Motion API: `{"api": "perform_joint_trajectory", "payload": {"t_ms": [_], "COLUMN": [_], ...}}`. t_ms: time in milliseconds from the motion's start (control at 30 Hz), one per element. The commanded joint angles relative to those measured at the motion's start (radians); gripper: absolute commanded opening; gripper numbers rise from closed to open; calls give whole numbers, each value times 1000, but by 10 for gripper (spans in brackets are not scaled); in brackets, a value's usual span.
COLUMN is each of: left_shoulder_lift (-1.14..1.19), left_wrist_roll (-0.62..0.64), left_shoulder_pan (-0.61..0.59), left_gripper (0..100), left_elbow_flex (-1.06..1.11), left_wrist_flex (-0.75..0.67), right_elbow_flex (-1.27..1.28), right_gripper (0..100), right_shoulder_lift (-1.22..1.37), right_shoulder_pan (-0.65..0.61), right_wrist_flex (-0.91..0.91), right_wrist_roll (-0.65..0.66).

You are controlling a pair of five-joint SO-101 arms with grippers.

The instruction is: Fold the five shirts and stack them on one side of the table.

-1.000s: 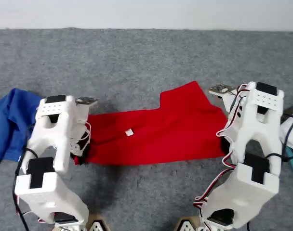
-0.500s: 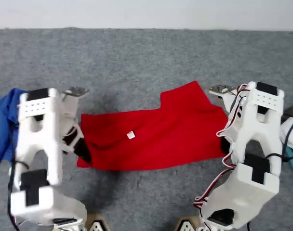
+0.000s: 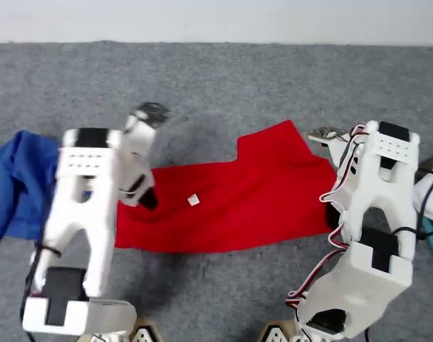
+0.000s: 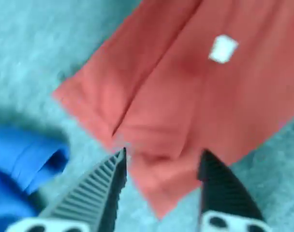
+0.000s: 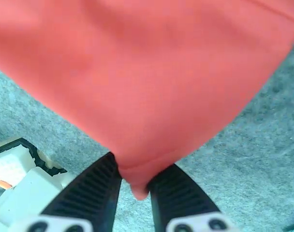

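Since the right jaws are clamped tight on a corner of the thin red fabric shirt (image 5: 137, 72), that end looks pinned so the cloth can be pulled flat for a fold. Left jaws are partly open with nothing between them, hanging over the shirt's opposite edge, where the fabric doubles into soft creases; my guess is they're lined up to take that edge. The shirt lies spread mid-table between the two white plastic arms, matte and limp, with one flap jutting toward the far side and a small white square tag (image 3: 193, 200) near the left arm (image 3: 81, 206). A crumpled blue fabric shirt (image 3: 17, 182) is heaped at the table's left edge, near the red hem but apart from it. The table (image 3: 202, 92) has a grey felt-like cover, grippy enough to hold cloth in place.
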Motion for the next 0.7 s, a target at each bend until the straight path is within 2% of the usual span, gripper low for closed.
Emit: {"api": "perform_joint_trajectory", "payload": {"t_ms": [0, 300, 500, 667], "left_shoulder_lift": [64, 213, 219, 221], "left_wrist_roll": [8, -61, -64, -138], "left_shoulder_pan": [66, 64, 71, 63], "left_gripper": [171, 171, 171, 171], "left_elbow_flex": [-4, -25, -173, -160], "left_wrist_flex": [-64, -61, 107, 112], "right_elbow_flex": [-40, -40, -40, -41], "right_gripper": [15, 15, 15, 15], "right_shoulder_lift": [-54, -54, -54, -54], "right_shoulder_pan": [-4, -2, -7, -7], "right_wrist_flex": [7, 7, 5, -4], "right_wrist_roll": [-5, -2, -2, -3]}}
